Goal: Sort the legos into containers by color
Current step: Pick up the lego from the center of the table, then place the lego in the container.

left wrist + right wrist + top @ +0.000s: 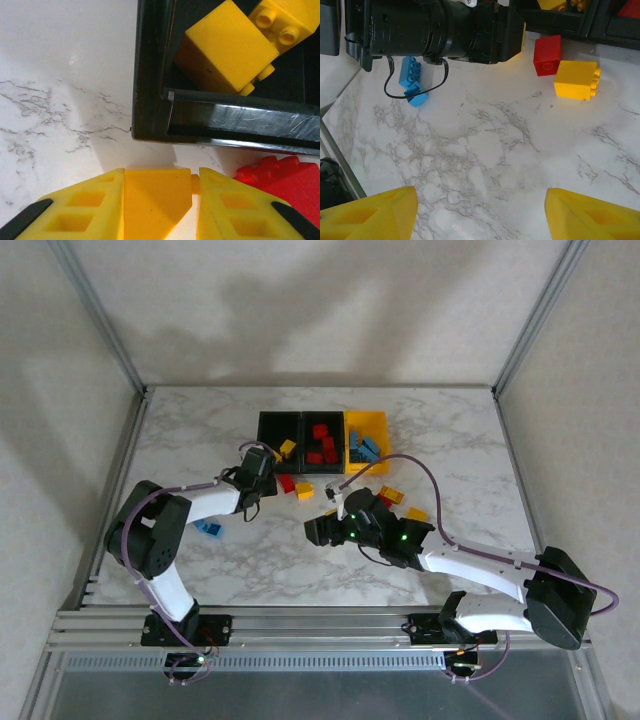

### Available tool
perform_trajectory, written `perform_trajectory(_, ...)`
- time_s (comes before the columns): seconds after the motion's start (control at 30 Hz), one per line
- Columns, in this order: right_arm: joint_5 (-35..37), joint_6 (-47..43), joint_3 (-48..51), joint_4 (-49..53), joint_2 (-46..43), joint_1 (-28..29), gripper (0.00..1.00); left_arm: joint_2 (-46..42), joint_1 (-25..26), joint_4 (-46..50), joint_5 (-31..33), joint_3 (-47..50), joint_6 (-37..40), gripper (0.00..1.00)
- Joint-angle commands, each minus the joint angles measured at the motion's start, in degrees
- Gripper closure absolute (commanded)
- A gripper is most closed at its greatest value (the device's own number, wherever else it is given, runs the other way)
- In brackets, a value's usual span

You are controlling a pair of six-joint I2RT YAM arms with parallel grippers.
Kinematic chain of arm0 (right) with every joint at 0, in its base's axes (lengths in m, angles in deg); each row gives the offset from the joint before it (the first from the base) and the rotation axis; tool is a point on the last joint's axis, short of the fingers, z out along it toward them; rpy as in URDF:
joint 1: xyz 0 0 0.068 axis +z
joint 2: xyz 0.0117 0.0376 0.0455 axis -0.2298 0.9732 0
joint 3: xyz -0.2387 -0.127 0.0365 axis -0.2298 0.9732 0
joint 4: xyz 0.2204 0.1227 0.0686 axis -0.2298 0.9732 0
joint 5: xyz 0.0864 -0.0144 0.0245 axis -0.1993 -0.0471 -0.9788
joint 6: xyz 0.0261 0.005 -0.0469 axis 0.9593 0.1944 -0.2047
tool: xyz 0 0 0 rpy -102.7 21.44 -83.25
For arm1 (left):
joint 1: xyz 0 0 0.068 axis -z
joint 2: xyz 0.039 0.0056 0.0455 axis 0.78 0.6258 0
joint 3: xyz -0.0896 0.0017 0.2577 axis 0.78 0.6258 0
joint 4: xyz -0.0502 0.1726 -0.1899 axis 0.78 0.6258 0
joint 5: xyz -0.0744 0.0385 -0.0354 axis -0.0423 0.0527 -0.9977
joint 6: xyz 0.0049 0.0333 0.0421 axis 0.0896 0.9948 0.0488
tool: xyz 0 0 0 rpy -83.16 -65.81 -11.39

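Your left gripper (161,180) is pinched on a yellow lego (152,205), just outside the corner of the black bin (150,100) with yellow bricks (225,47) inside. Your right gripper (480,192) hangs spread wide over the marble table (495,150).

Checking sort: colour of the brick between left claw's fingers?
Yellow brick; clearest in left wrist view.

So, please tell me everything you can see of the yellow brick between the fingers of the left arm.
The yellow brick is a small block of smooth plastic, a warmer yellow than the fingers. A round stud shows on its right side, so it seems to lie on its side. It seems to rest on the marble table, just before the near corner of a black bin. One finger touches each side; a red brick lies to its right.
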Motion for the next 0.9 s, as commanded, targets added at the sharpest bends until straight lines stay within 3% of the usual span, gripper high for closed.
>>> perform_trajectory(0.0,1.1,-1.1,-1.6,0.8,-0.4,0.5,0.32,-1.5,-0.5,2.1,0.6,0.3,-0.1,0.69)
perform_trajectory(0.3,0.8,-1.3,-2.2,0.1,-0.9,0.6,0.32,-12.2,0.8,7.2,0.5,2.8,-2.1,0.69)
perform_trajectory(0.5,0.7,-1.4,-2.7,-0.1,-1.2,0.6,0.32,-17.0,1.0,11.2,-0.2,-0.9,-2.3,0.67)
perform_trajectory(0.87,1.5,-0.7,-2.1,0.3,-2.6,0.5,0.32,-5.0,0.9,14.1,1.3,-17.9,0.8,0.66)
